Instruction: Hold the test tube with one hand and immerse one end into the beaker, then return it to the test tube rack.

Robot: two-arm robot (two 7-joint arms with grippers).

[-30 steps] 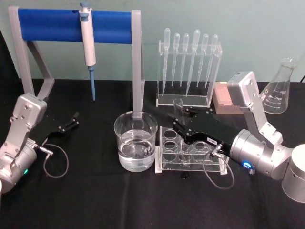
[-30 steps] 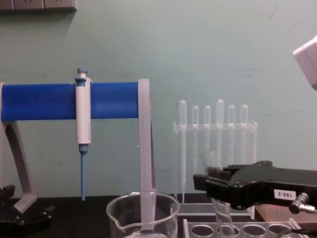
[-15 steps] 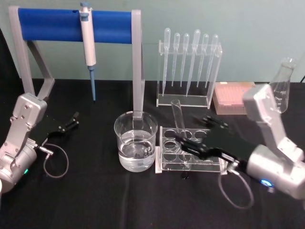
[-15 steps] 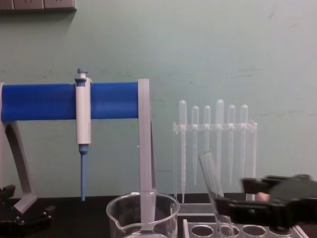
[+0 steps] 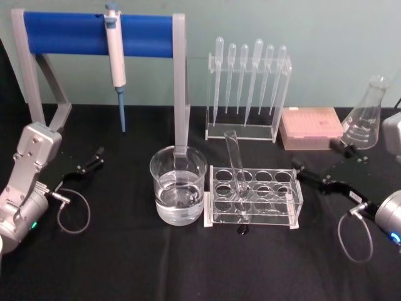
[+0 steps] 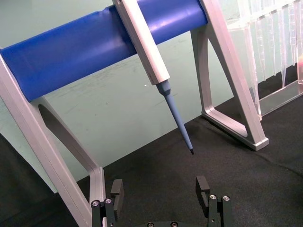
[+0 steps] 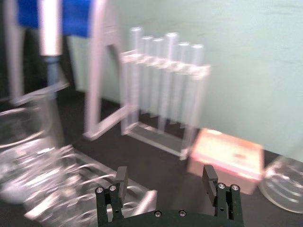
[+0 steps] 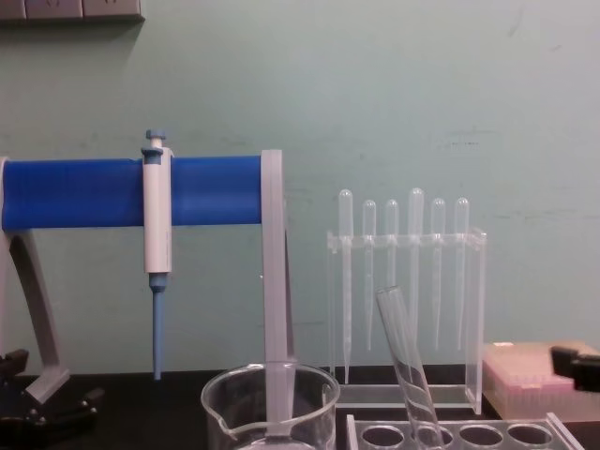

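The tube [image 5: 236,162] leans in the rack [image 5: 254,197] just right of the beaker [image 5: 178,185], long axis near upright, left of the nearer right claw [image 5: 318,164], which gapes empty; left claw [image 5: 89,161] open, parked.

a blue bar on grey legs [image 5: 94,31] stands at the back left of the black table [image 5: 125,263], with a pipette gun [image 5: 115,56] hanging from it. a clear stand of plastic droppers [image 5: 247,88] sits behind the clear rack with round holes [image 5: 254,197]. right of it lie a pink box [image 5: 311,127] and a glass flask [image 5: 366,116].
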